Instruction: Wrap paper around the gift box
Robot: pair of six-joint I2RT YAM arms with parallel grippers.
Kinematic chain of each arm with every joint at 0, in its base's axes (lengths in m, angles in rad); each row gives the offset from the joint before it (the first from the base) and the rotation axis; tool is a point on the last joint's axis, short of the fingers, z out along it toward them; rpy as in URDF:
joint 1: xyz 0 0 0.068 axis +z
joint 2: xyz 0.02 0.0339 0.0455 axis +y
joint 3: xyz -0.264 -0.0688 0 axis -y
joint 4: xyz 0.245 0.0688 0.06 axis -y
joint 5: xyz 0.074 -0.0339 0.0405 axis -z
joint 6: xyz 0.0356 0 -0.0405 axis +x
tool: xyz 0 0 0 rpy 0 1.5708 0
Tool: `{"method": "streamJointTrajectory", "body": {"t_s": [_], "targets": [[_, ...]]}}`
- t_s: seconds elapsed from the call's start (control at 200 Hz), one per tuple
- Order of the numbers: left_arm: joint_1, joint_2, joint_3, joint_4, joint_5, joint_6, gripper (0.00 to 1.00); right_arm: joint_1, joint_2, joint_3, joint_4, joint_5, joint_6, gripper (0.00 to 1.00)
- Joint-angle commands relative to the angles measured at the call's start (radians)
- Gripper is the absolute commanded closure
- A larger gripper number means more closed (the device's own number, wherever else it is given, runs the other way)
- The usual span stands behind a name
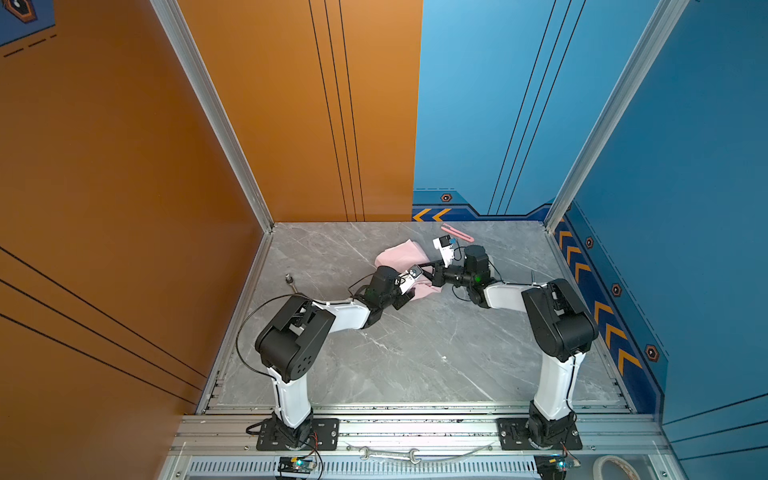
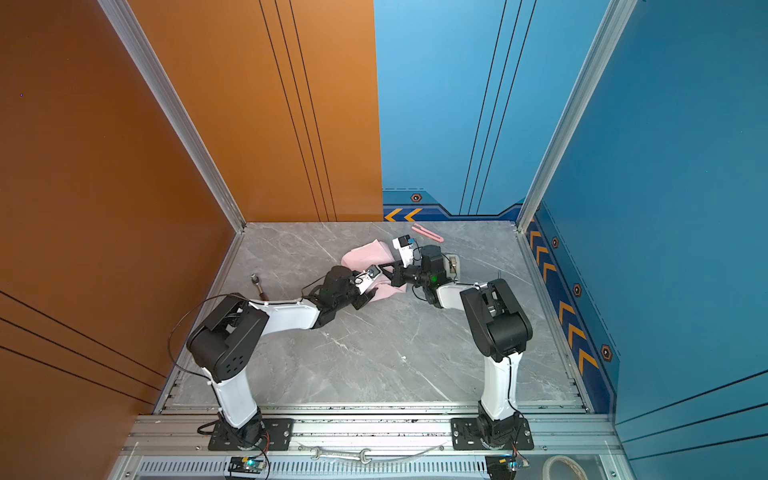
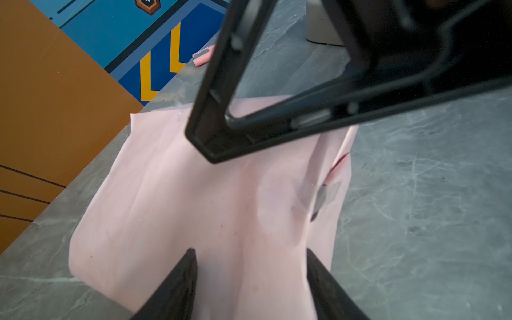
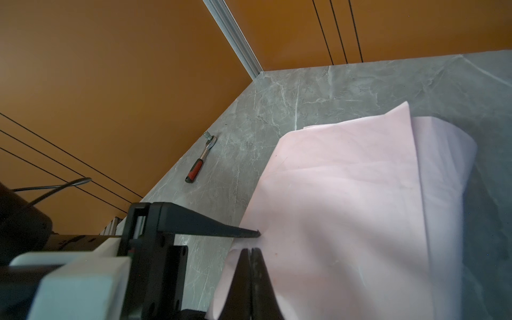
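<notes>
A pink cutter [image 1: 457, 232] lies near the back wall. A ratchet wrench [image 4: 201, 158] lies by the orange wall, and a beige tape dispenser [image 2: 451, 264] sits just beside your right wrist. None of them touches the work. Your two hands crowd each other over the paper [image 1: 399, 253], which lies pale pink side up on the far middle of the worktop [image 1: 415, 353], folded over itself. The gift box is hidden inside the paper. Your left hand [image 3: 249, 250] is partly open and grips the box through the paper, its fingers on either side. Your right hand [image 4: 250, 249] is fully closed, its tips on the paper close to a left finger.
</notes>
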Motion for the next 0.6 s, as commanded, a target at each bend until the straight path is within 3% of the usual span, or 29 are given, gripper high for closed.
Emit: {"method": "streamJointTrajectory", "body": {"t_s": [0.0, 0.25, 0.491, 0.596], "targets": [[0.008, -0.010, 0.004, -0.024, 0.031, -0.022, 0.40, -0.008, 0.030, 0.034, -0.031, -0.006, -0.018, 1.00], [0.007, -0.011, 0.003, -0.024, 0.030, -0.022, 0.40, -0.015, 0.054, 0.058, -0.081, 0.001, -0.045, 1.00], [0.006, -0.015, 0.000, -0.023, 0.027, -0.022, 0.40, -0.011, 0.051, 0.063, -0.144, 0.046, -0.082, 0.78], [0.006, -0.017, -0.001, -0.024, 0.025, -0.019, 0.40, -0.007, 0.038, 0.068, -0.216, 0.081, -0.141, 0.73]]}}
